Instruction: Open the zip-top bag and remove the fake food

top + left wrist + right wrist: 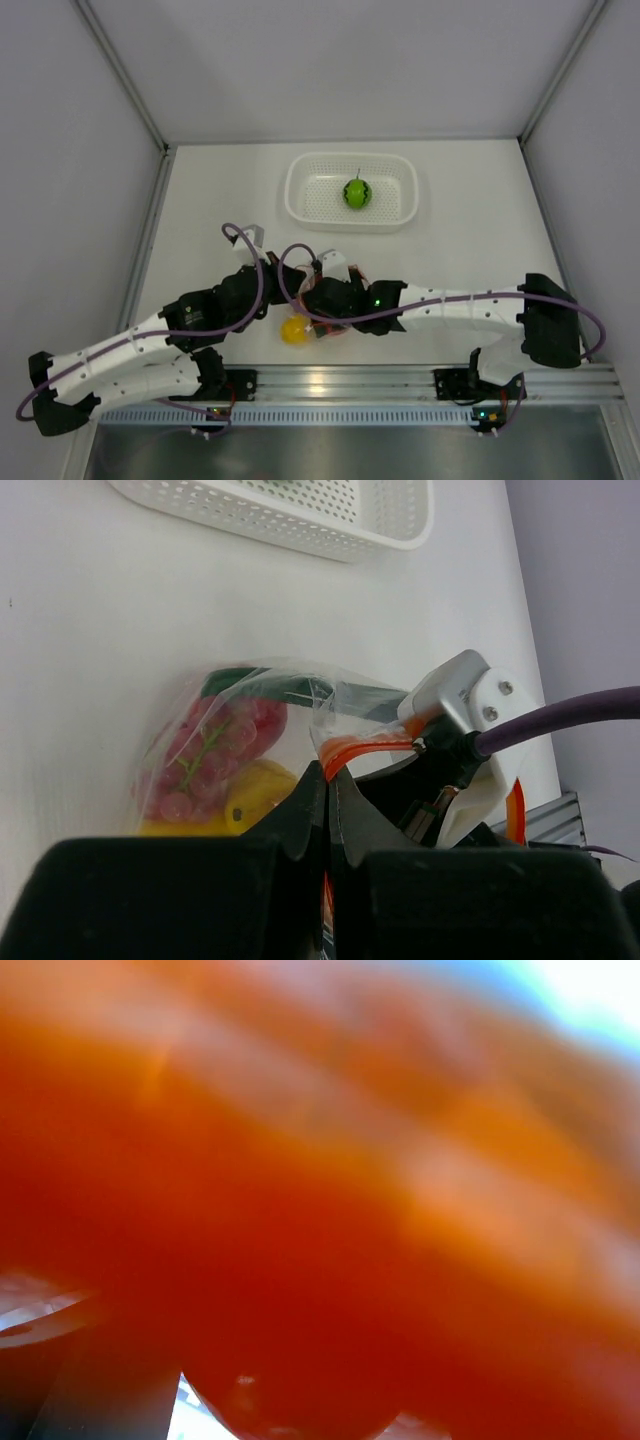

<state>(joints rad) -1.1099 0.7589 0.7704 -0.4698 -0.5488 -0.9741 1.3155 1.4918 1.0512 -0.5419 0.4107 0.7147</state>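
The zip-top bag (296, 694) lies on the table at the near edge, between my two arms. My left gripper (328, 782) is shut on its orange-red zip strip (362, 747). Through the clear plastic I see fake food: reddish grapes (213, 746), a yellow piece (256, 794) and a green stalk (234, 680). From above, the yellow piece (294, 330) shows beside the arms. My right gripper (325, 297) is at the bag's mouth, its fingers hidden. A blurred red-orange round thing (320, 1260) fills the right wrist view. A green ball (356, 192) lies in the basket.
A white perforated basket (300, 205) stands at the back of the table, beyond the bag. Grey walls close in both sides and the back. The metal rail (330, 380) with the arm bases runs along the near edge.
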